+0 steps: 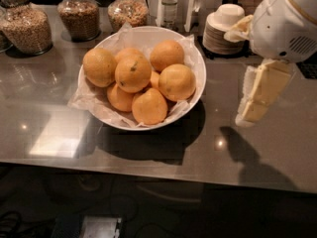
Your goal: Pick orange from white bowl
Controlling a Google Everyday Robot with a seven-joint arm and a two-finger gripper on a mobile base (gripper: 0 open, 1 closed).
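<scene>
The white bowl, wide and lined with crinkled white paper, stands on the grey counter left of centre. It holds several oranges. The orange with a small dark greenish streak lies on top of the pile, left of centre. My gripper hangs from the white arm at the right. It points down over the counter, apart from the bowl's right rim and holding nothing that I can see.
Three glass jars of grains and nuts stand along the back left. A bottle stands behind the bowl. Stacked plates with small white bowls stand at the back right, close behind the arm. The counter's front edge runs along the bottom.
</scene>
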